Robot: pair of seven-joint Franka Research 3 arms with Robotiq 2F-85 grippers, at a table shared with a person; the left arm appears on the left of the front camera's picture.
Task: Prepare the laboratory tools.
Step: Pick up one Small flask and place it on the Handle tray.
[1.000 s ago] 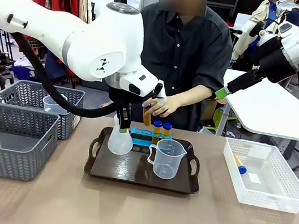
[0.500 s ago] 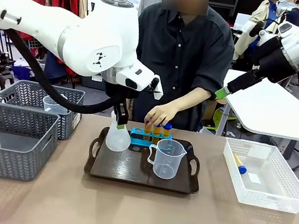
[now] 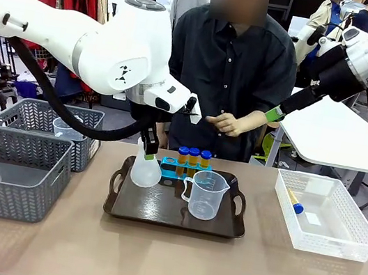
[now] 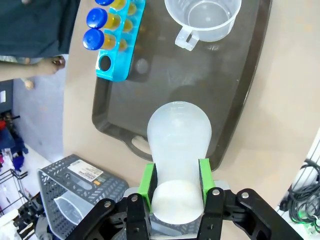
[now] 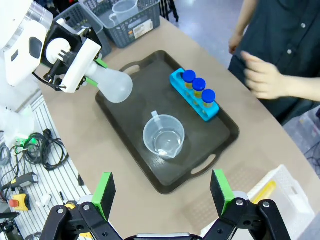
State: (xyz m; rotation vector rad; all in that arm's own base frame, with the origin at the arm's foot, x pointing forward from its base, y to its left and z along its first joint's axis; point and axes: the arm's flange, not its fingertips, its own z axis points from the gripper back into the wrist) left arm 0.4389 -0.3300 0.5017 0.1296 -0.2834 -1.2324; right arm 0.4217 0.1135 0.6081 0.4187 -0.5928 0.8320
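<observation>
The person's hand [image 3: 232, 124] has pulled back from the tray [image 3: 170, 221], where three tubes [image 3: 193, 156] now stand at its far edge with one more due, while the left end effector [image 3: 148, 151] is clamped on the flask [image 3: 146, 171] by its neck at the tray's left end.

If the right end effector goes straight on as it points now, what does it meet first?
Probably the clear handled measuring beaker on the dark brown tray, which lies ahead of the open right end effector; depth is unclear.
</observation>
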